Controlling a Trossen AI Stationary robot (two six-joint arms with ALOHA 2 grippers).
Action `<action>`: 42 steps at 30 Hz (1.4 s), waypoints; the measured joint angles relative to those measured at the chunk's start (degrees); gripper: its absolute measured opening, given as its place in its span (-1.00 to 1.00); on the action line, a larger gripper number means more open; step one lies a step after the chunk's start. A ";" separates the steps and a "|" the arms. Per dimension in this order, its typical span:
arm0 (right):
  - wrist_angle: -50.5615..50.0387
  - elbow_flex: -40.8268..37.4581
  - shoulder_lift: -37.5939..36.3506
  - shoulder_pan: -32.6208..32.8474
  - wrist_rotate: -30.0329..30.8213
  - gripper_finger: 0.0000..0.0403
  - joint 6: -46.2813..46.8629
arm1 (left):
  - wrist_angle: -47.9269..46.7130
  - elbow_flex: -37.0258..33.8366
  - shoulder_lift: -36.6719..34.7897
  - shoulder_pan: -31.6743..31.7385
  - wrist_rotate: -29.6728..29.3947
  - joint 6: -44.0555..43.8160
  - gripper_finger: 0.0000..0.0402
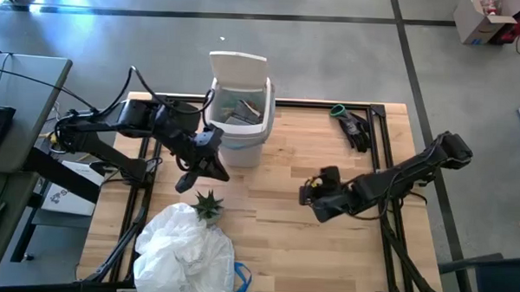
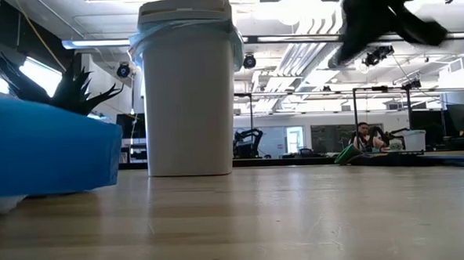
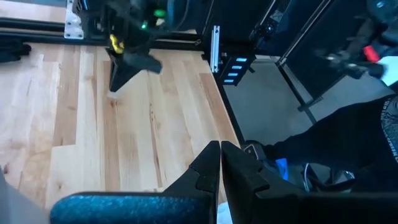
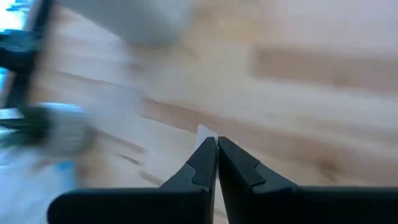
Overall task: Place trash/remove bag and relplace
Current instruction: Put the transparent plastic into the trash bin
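While the white bin (image 1: 240, 111) stands near the far edge of the wooden counter (image 1: 275, 216), its lid is tipped up and the light-blue bag (image 2: 182, 32) is folded over its rim. Inside the bin some trash (image 1: 244, 109) is visible, grey and white pieces, but I cannot tell what each piece is.

The left claw (image 1: 189, 180) hangs just in front of the bin, and its fingers (image 3: 208, 163) are pressed together with nothing between them. It is near the small green plant (image 1: 208, 205), which stands beside a big white crumpled bag (image 1: 183, 252) at the near edge of the counter. A blue thing (image 1: 241, 280) lies at the edge of this white bag.

The right claw (image 1: 309, 193) is over the bare middle of the counter, well apart from the bin. Its fingers are together, and a small white scrap (image 4: 205, 135) shows just at their tips; I cannot tell whether the scrap is pinched or only lies on the wood behind them.

Dark gloves with a green ring (image 1: 351, 125) lie at the far right corner.
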 joint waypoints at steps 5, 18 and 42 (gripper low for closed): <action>-0.20 12.16 -0.09 -3.73 5.89 -1.00 -18.09 | -0.02 0.00 -0.64 1.06 -0.08 -0.02 -1.00; 22.36 30.74 0.45 -22.44 -1.67 -1.00 -60.48 | -4.94 0.00 -0.90 1.14 -0.41 0.02 -1.00; 5.56 63.07 27.71 -36.54 -22.33 -0.90 -69.53 | -7.02 0.00 -6.92 1.12 -6.58 -2.90 -1.00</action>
